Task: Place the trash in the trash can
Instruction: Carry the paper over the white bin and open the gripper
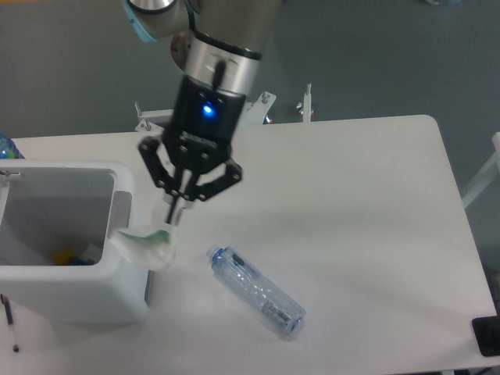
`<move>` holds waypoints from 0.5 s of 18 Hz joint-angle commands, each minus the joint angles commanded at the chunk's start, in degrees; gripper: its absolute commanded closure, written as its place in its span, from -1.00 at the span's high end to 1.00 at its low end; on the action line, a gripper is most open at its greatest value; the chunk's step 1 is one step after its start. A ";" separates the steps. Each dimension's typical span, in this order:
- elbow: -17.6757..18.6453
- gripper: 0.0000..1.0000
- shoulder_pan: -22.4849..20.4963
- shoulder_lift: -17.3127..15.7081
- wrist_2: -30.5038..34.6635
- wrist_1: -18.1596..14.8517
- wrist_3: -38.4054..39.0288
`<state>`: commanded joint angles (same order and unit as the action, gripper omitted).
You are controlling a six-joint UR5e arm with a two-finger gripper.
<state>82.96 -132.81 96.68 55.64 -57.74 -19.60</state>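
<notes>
The claw is clamped on the white packet, held at the trash can's right rim and not yet released, while the bottle lies on the table to the can's right, seemingly untouched.

The trash can is cut off at the left edge. Small things inside it are too blurry to name.

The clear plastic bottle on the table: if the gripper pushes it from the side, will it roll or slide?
The clear plastic bottle lies on its side on the smooth table, so it would probably roll. It looks empty, so likely light and easy to shove. Its thin walls may dent under a firm squeeze.
</notes>
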 joint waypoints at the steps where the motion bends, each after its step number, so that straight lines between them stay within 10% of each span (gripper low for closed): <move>1: 0.00 -1.00 0.88 -0.09 0.00 0.00 0.17; 9: 0.27 -1.00 5.89 0.52 -2.01 0.00 1.32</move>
<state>83.23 -126.92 97.21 53.62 -57.74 -18.28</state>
